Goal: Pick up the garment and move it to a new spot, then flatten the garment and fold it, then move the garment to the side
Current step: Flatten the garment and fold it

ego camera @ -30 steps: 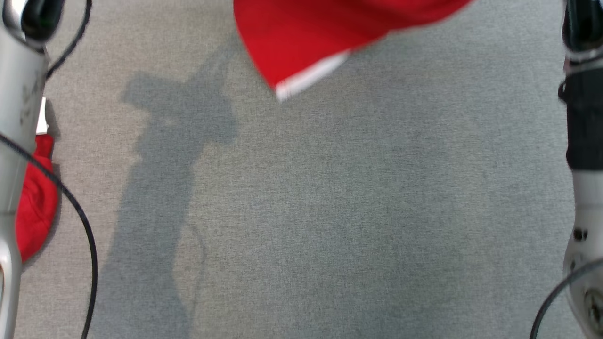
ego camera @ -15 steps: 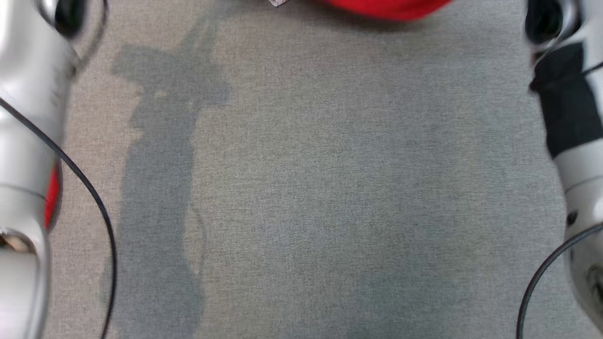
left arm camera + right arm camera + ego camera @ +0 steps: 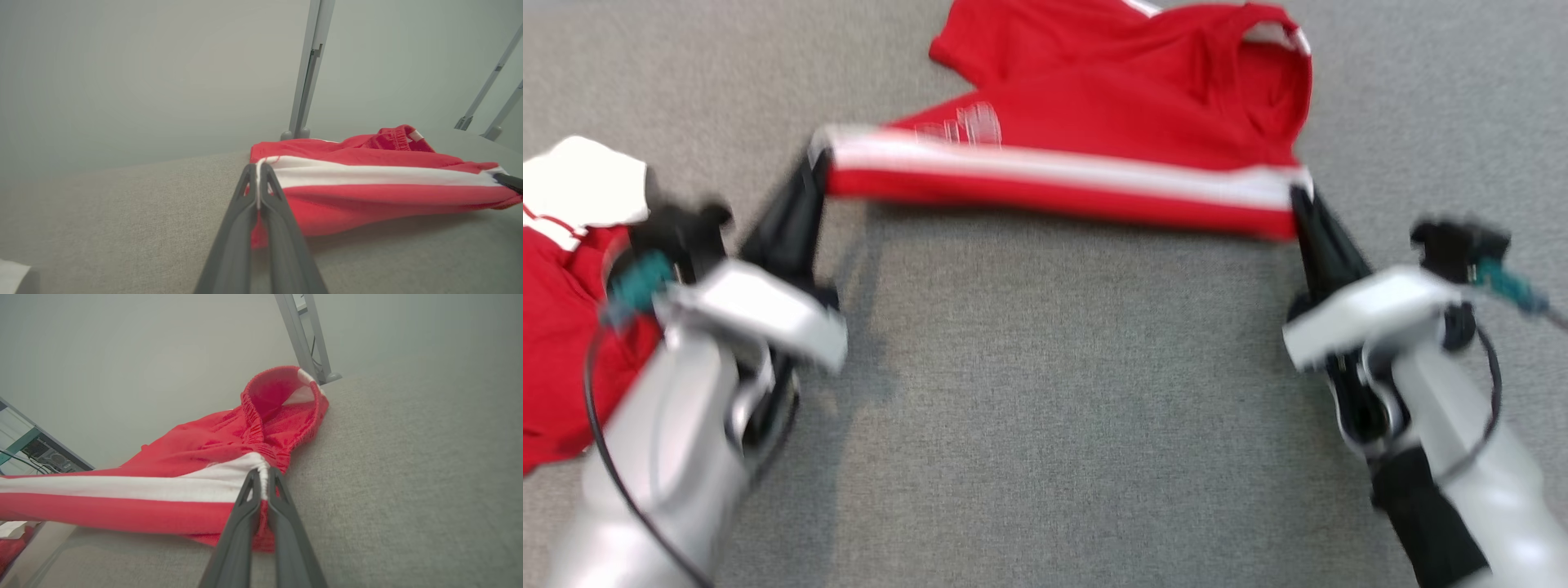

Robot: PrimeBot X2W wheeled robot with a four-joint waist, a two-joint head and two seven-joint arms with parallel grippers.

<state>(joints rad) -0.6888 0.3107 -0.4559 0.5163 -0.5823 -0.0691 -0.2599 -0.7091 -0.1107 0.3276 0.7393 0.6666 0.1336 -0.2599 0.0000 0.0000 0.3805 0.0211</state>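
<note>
Head view: we hold a red garment [image 3: 1111,122] by its white-striped edge, left gripper [image 3: 818,163] and right gripper [image 3: 1297,200] each clamped shut on one corner, edge taut just above the grey surface [image 3: 1045,408], the rest lying beyond. Pulling harder could slip these thin pinches. Another red cloth [image 3: 560,327] crowds our left; open room lies nearer us.

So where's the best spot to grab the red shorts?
Both ends of the white stripe, from the robot's side, as the left gripper and right gripper pinch it. That edge is long and straight, so pulling it taut should spread the red shorts.
</note>
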